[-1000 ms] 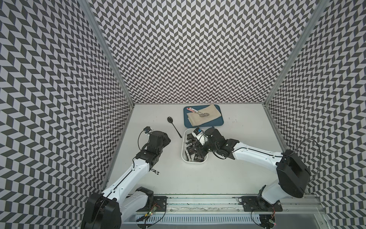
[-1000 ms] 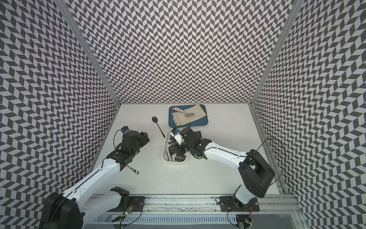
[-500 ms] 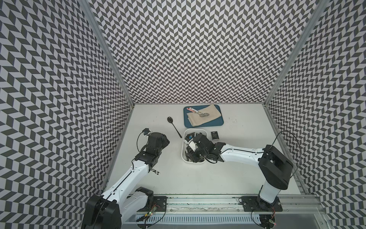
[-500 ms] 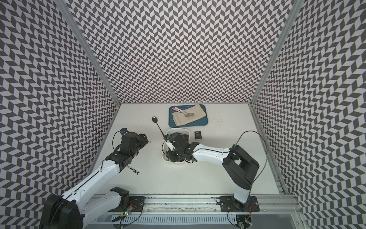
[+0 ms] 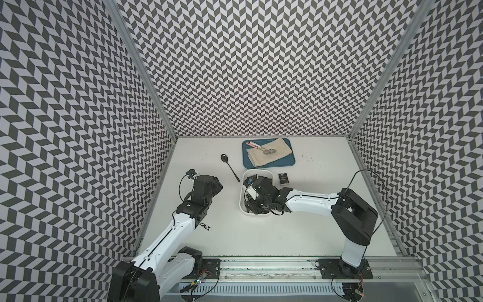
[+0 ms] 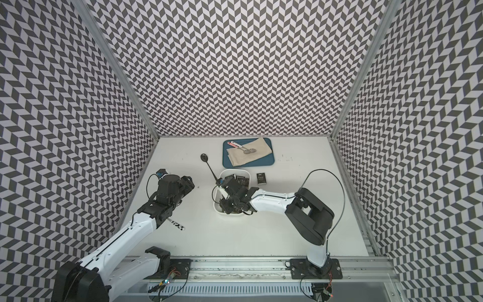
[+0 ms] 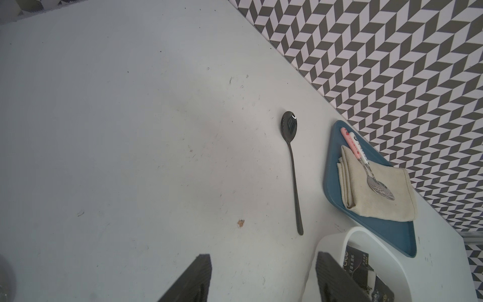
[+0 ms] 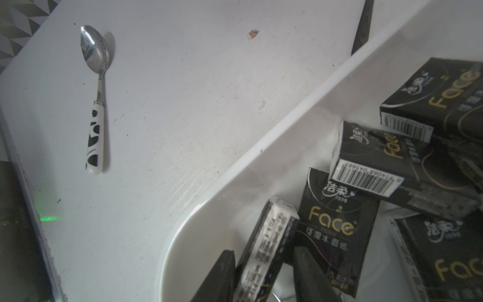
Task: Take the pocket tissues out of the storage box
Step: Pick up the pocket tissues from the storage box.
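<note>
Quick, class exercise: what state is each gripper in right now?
Left gripper: open, empty.
Right gripper: fingers flank an on-edge pocket tissue packet; grip cannot be told.

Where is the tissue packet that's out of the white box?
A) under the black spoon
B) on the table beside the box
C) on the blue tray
B: in both top views the loose packet lies on the table right beside the storage box, off the blue tray.

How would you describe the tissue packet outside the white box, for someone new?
Find the blue tray by the back wall; the white storage box stands before it. Right of the box one packet lies flat on the table, the only one outside.
</note>
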